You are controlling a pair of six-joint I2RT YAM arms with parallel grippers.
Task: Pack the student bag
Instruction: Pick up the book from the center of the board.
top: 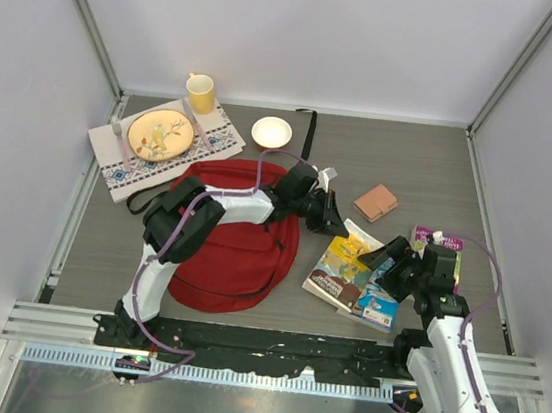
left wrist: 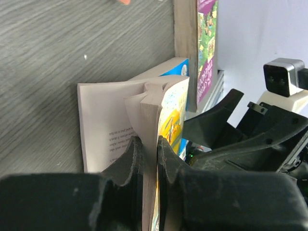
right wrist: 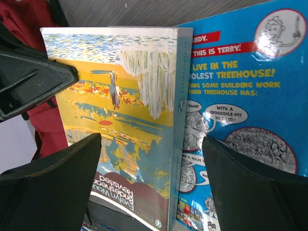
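Note:
The student bag (top: pixel 236 247), a dark-red backpack, lies flat on the table under my left arm. Right of it is a stack of books, topped by a yellow-and-blue paperback (top: pixel 343 260). My left gripper (top: pixel 339 224) is shut on that paperback's back edge. In the left wrist view the fingertips (left wrist: pixel 136 147) pinch a wad of its pages (left wrist: pixel 149 108), and the cover fans open. My right gripper (right wrist: pixel 151 144) hangs open just over the same paperback (right wrist: pixel 125 106), touching nothing. Its fingers (right wrist: pixel 57 163) span the paperback's spine and a blue comic-style book (right wrist: pixel 240 96) beside it.
A purple book (top: pixel 438 242) lies right of the stack, and a brown wallet (top: pixel 375 203) behind it. At the back left are a placemat (top: pixel 221 141) with a plate (top: pixel 160 134), a yellow mug (top: pixel 200 91) and a white bowl (top: pixel 271 131). A black strap (top: pixel 310 130) lies behind the bag.

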